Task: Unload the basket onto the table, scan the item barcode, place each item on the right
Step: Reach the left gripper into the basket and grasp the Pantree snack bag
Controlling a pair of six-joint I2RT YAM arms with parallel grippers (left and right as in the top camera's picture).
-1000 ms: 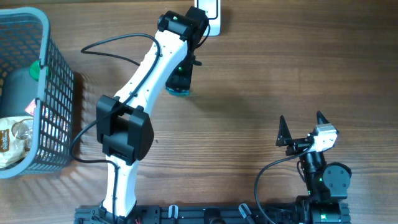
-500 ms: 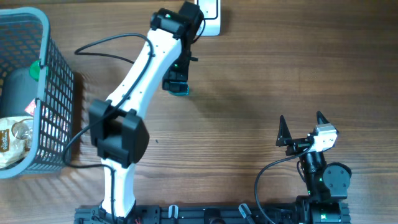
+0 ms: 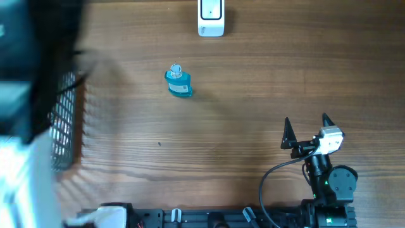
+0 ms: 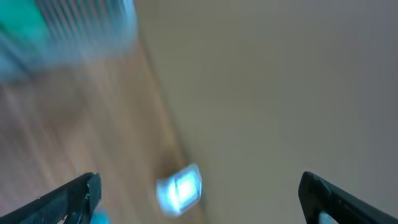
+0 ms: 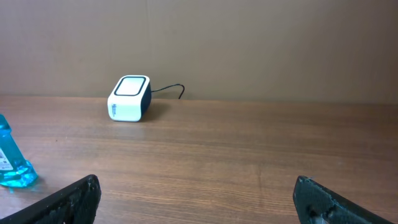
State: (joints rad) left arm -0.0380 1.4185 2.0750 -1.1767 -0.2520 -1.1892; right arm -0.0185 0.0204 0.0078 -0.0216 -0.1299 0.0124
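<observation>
Having released the bottle point(image 3: 178, 82), left gripper point(image 4: 199, 186) has withdrawn well clear, fingers apart, as on right gripper point(image 5: 196, 186); scan likely done.

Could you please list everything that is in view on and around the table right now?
barcode scanner: one, white, far edge of the table.
bottle: one, blue, standing on the table nearer than the scanner, nothing touching it.
basket: one, grey mesh, left edge, largely hidden.
table: one, brown wood.
left gripper: one, black fingers, open and empty, its view blurred.
right gripper: one, black fingers, open and empty, near right side.
</observation>
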